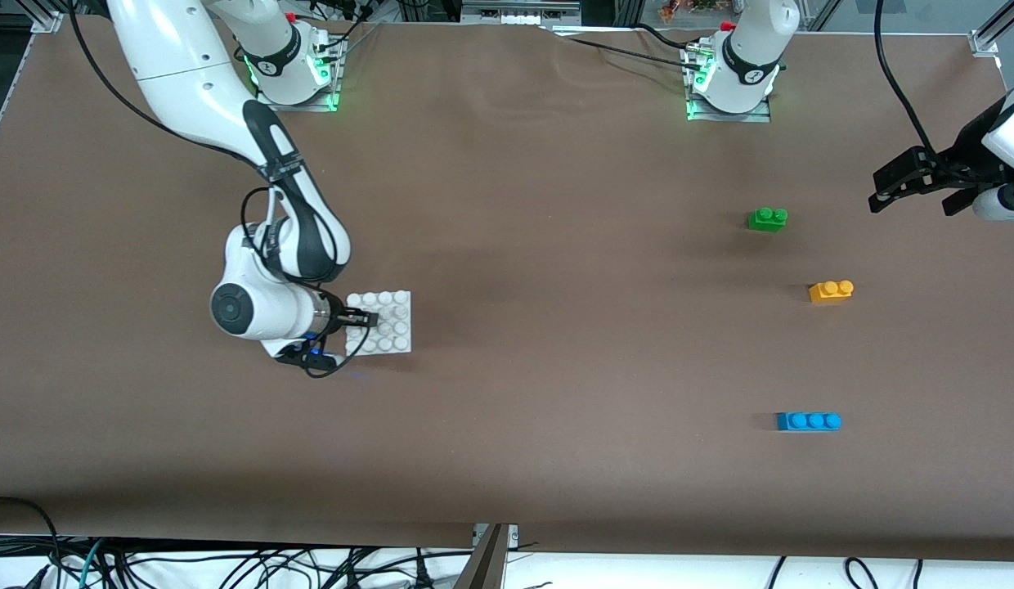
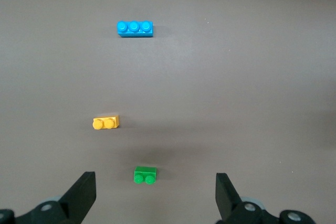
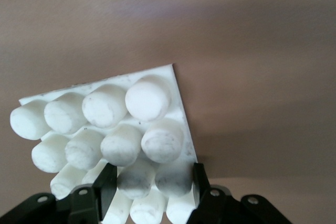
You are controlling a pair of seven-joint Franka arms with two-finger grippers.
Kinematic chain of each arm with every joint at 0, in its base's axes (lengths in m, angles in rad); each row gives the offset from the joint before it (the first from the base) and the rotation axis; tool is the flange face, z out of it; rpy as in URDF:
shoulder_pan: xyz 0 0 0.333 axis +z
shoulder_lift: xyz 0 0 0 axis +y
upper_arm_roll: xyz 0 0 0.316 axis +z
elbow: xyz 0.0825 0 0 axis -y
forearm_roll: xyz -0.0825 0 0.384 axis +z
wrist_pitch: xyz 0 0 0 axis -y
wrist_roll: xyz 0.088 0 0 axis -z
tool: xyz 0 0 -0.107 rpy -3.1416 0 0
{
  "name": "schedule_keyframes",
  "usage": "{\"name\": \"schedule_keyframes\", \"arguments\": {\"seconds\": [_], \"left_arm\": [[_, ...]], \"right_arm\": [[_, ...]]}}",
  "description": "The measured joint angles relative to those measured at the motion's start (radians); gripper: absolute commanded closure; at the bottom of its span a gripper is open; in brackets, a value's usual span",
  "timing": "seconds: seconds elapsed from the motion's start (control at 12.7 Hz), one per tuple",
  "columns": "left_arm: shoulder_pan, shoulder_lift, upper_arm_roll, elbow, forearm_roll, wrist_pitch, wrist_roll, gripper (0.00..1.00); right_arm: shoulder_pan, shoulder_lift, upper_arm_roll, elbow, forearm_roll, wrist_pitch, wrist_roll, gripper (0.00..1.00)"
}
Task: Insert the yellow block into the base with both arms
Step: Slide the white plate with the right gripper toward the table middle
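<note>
Blue brick [image 1: 809, 421] nearest, yellow block [image 1: 831, 291] farther; right gripper [image 1: 370, 318] fingers pinching base [image 1: 390, 330]; left gripper [image 1: 916, 190] fingers spread, airborne above worktop [image 1: 556, 245].

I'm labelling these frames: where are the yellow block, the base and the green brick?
yellow block [image 1: 831, 291], front view, its side face.
base [image 1: 397, 327], front view, studded top.
green brick [image 2: 145, 174], left wrist view, top face.

A high front camera faces both robots across the desk [image 1: 507, 409]. The left wrist camera looks down on three bricks; the right wrist camera sits close above the white plate [image 3: 105, 124].
</note>
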Motion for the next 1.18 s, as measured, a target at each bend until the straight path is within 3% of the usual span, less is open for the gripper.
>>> {"name": "schedule_keyframes", "arguments": {"seconds": [1.18], "left_arm": [[0.002,0.051,0.011,0.000,0.000,-0.038,0.000,0.00]], "right_arm": [[0.133,0.053,0.003,0.096,0.001,0.000,0.167,0.37]]}}
